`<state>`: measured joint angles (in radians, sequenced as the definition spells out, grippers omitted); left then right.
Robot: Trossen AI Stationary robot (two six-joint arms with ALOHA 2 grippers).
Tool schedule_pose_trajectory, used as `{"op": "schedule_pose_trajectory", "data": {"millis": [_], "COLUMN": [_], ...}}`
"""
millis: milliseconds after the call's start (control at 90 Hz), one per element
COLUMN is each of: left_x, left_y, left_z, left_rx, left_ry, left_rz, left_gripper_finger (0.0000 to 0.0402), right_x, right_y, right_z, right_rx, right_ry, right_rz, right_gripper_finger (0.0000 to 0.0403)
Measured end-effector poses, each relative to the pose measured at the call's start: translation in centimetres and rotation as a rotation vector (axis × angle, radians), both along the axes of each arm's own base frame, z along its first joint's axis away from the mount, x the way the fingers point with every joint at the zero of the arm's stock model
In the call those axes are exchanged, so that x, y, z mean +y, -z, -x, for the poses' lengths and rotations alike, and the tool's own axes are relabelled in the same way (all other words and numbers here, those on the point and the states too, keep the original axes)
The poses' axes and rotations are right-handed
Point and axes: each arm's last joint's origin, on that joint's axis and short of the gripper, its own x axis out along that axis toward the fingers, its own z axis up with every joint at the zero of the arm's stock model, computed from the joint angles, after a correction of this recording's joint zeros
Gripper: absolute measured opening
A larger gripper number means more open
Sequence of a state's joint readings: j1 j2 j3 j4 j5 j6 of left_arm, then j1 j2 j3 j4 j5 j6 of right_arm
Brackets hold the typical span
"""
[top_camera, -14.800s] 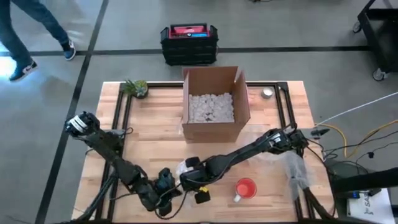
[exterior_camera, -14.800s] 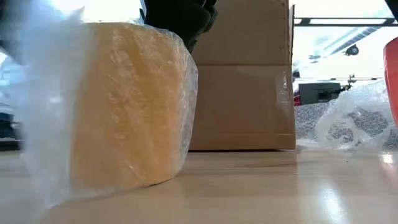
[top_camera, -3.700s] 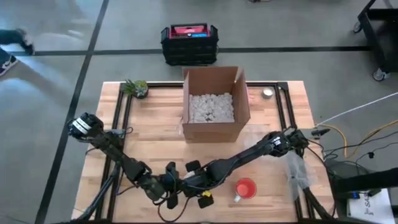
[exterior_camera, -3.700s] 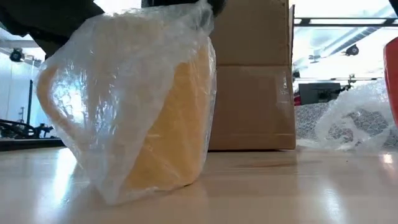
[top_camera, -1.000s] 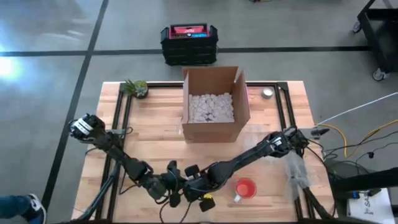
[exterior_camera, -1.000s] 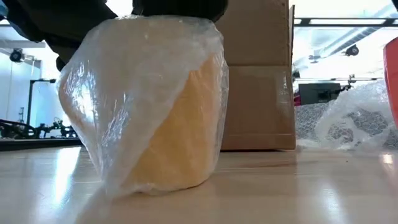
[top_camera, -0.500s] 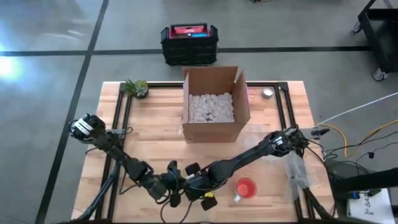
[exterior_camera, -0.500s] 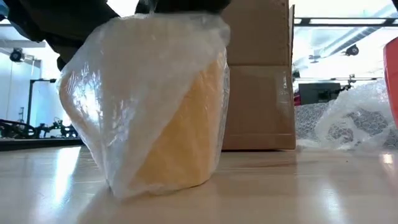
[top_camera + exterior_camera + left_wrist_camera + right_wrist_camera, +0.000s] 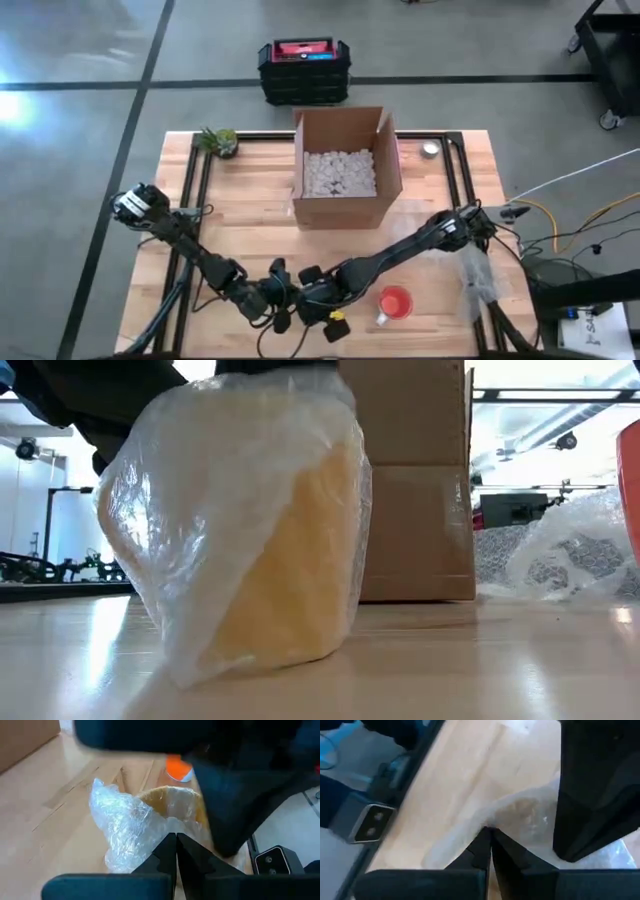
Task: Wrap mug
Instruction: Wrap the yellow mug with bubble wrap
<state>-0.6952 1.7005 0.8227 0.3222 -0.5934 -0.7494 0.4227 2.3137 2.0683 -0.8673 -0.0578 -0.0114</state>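
Observation:
A yellow mug (image 9: 300,560) stands on its base near the table's front edge, with clear bubble wrap (image 9: 200,510) draped over its top and one side. Both grippers meet right over it. My left gripper (image 9: 283,303) comes from the left and is shut on the wrap (image 9: 125,820) beside the mug's open rim (image 9: 175,800). My right gripper (image 9: 318,300) comes from the right and is shut on the wrap (image 9: 520,815) too. In the high view the arms hide nearly all of the mug. My left gripper pinches a bunched part of the bubble wrap (image 9: 162,832) between its two fingers, close to the mug's rim. The wrap runs from the fingertips over the mug's mouth. The mug stays on the table. My right gripper pinches the bubble wrap (image 9: 495,822) between its two fingers, slanting down from the table's right. One layer or several, I cannot tell. The left arm's dark body stands close beside the place of contact.
A red mug (image 9: 394,302) stands just right of the grippers. An open cardboard box (image 9: 340,170) with white packing peanuts is at the table's middle back. More bubble wrap (image 9: 475,275) lies at the right edge, a small plant (image 9: 218,140) at the far left corner.
The wrap over the mug's top has been drawn up a little and further across it. The mug has stayed on the table, shifting only slightly. Both grippers have remained shut over it.

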Motion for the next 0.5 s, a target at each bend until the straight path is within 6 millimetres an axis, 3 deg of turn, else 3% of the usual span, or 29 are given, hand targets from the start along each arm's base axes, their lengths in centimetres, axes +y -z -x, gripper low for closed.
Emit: {"op": "schedule_pose_trajectory", "data": {"millis": [311,500], "left_x": [0.0,0.1], "left_y": [0.1,0.1], "left_z": [0.0,0.1], "left_rx": [0.004,0.019], "left_ry": [-0.002,-0.013], "left_rz": [0.000,0.013], "left_gripper_finger": [0.0000,0.0000], "right_x": [-1.5,-1.6], "right_y": [3.4,3.5], "right_z": [-0.9,-1.0], "right_rx": [0.064,0.059], "right_ry": [0.015,0.006], "right_rz": [0.024,0.014], "right_gripper_finger": [0.0002,0.0002]}}
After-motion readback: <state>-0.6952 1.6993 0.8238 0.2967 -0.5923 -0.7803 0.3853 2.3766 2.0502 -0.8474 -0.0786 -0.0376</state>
